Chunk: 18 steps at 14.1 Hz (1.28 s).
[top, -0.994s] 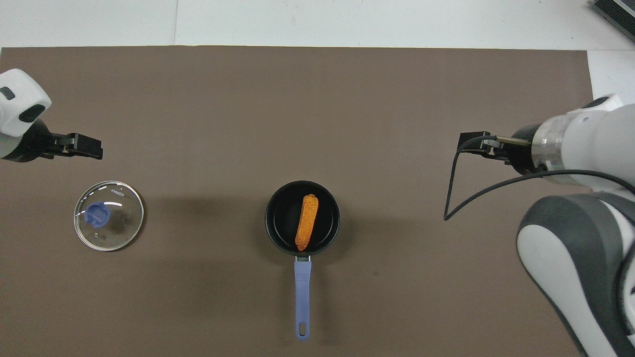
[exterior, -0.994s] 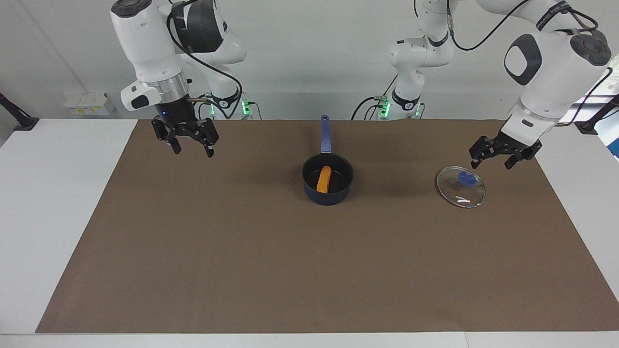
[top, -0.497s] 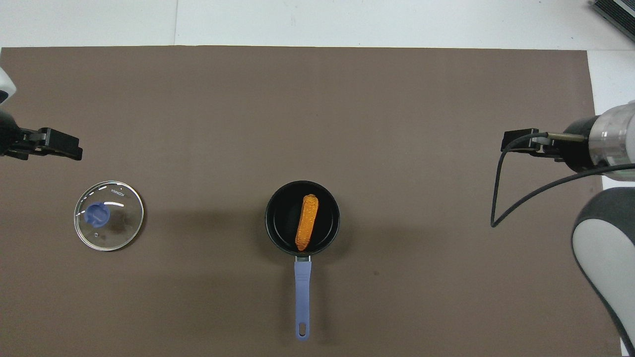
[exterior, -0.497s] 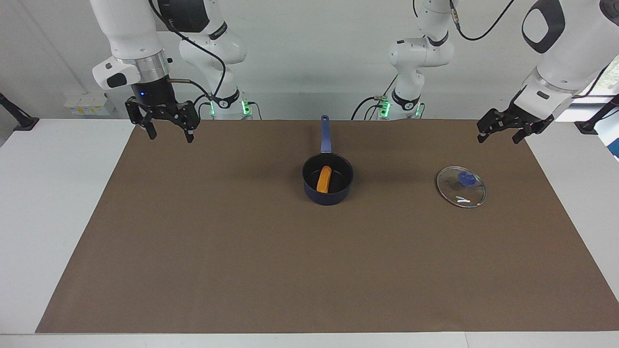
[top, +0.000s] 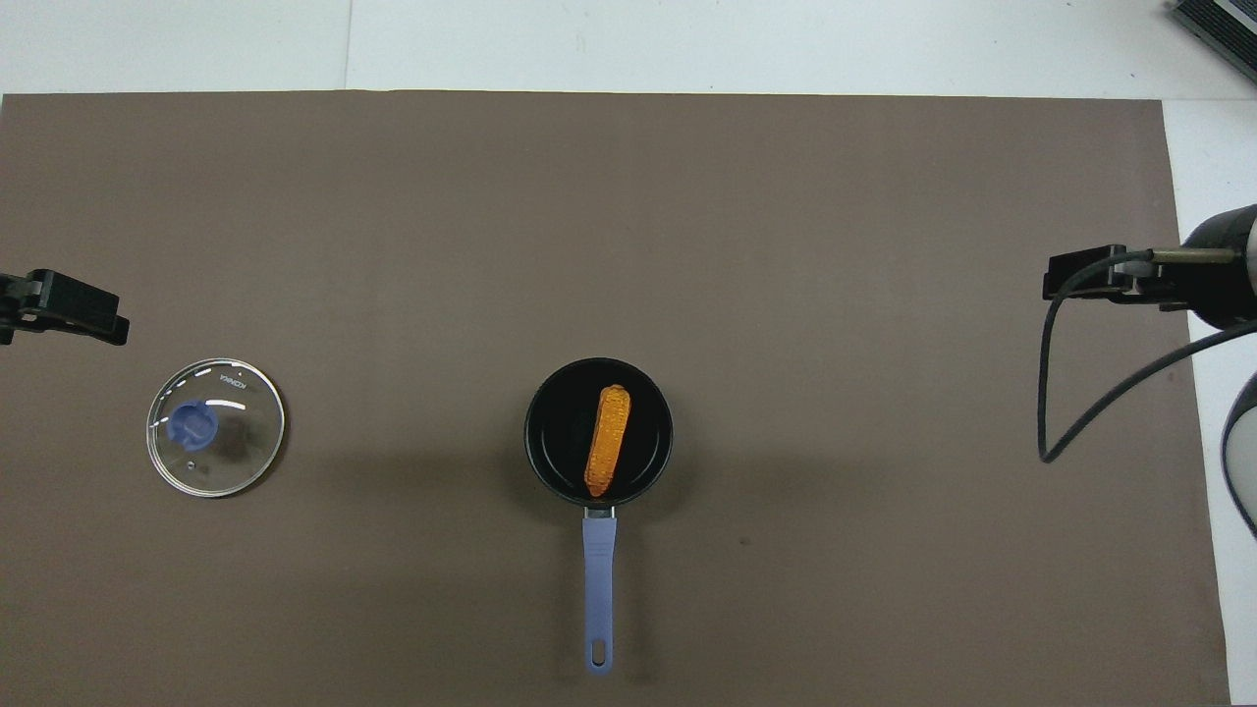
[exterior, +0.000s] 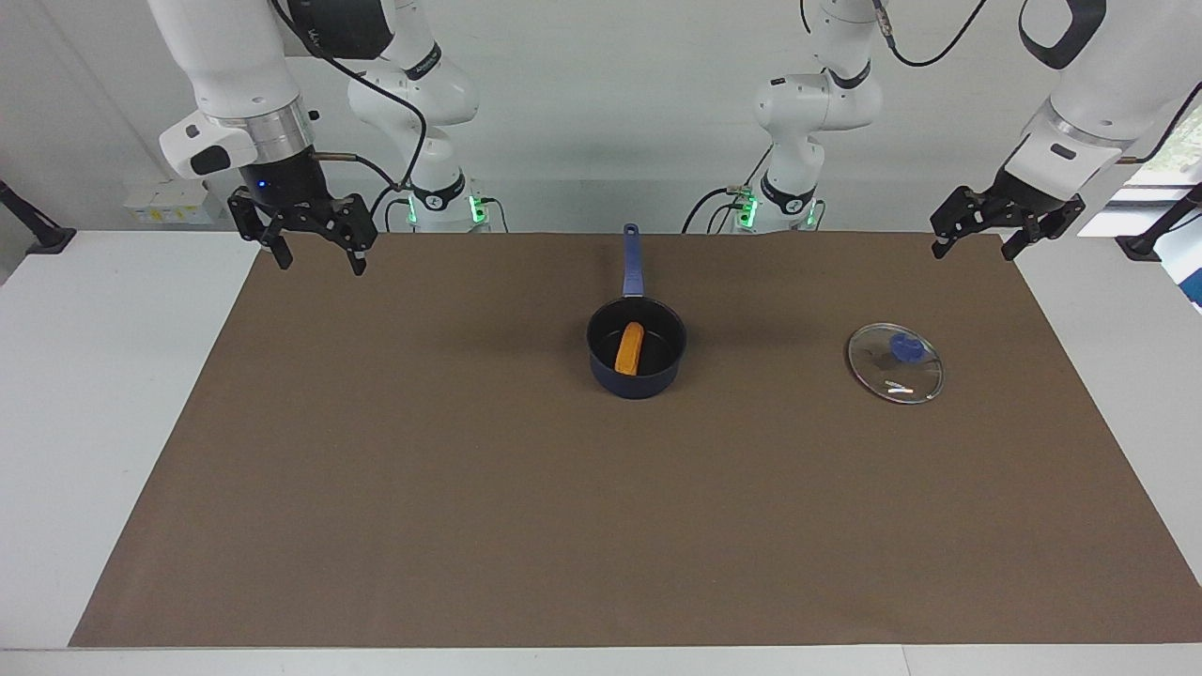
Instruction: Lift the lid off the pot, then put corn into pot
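Both claws hang empty with fingers spread: left gripper (exterior: 981, 241) above the round glass lid (exterior: 895, 362), right gripper (exterior: 314, 249) well apart. Orange corn cob (exterior: 629, 347) lies inside the navy saucepan (exterior: 637, 361); job looks finished.

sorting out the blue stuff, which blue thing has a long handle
The pot, in the middle of the mat with the corn in it. The lid, toward the left arm's end, has only a blue knob.

— Where is the corn (exterior: 629, 347)?
— Inside the uncovered navy pot (exterior: 637, 376) (blue handle pointing at the robots), lying slantwise on its black bottom.
— The lid (exterior: 895, 364)?
— Flat on the mat, knob up, well apart from the pot toward the left arm's end.
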Each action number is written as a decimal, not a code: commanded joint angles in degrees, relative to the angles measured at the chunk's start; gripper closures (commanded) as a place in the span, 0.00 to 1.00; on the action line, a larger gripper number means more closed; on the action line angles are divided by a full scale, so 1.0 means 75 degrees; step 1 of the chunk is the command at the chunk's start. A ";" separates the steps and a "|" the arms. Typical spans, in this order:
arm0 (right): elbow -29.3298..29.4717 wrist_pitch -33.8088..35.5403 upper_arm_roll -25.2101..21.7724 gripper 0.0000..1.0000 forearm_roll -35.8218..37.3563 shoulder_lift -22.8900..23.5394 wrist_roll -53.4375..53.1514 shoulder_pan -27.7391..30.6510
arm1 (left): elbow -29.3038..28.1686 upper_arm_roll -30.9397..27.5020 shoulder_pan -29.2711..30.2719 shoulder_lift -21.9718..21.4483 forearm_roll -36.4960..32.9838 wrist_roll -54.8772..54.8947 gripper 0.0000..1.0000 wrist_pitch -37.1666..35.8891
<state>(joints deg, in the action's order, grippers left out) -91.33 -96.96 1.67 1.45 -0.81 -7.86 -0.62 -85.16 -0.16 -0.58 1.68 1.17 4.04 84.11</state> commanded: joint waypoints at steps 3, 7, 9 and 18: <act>0.0119 0.0283 0.0071 0.00 -0.0180 0.0026 0.0381 0.0153 | 0.0033 -0.0060 -0.0087 -0.0025 0.0032 -0.0105 0.00 -0.0421; 0.0119 0.0365 0.0047 0.00 -0.0427 0.0026 0.0369 0.0165 | -0.0048 -0.0060 -0.0098 -0.0119 0.0044 -0.0129 0.00 -0.0142; 0.0119 0.0389 0.0047 0.00 -0.0416 0.0015 0.0380 0.0165 | -0.0060 -0.0060 -0.0098 -0.0119 0.0044 -0.0129 0.00 -0.0117; 0.0119 0.0424 0.0047 0.00 -0.0416 0.0015 0.0369 0.0153 | -0.0201 -0.0060 -0.0098 -0.0201 0.0044 -0.0152 0.00 -0.0070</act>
<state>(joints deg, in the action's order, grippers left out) -91.32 -95.00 1.69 -0.40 -0.81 -6.98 -0.40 -85.17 -0.13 -0.58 1.56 1.21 3.76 82.49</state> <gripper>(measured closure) 0.000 0.000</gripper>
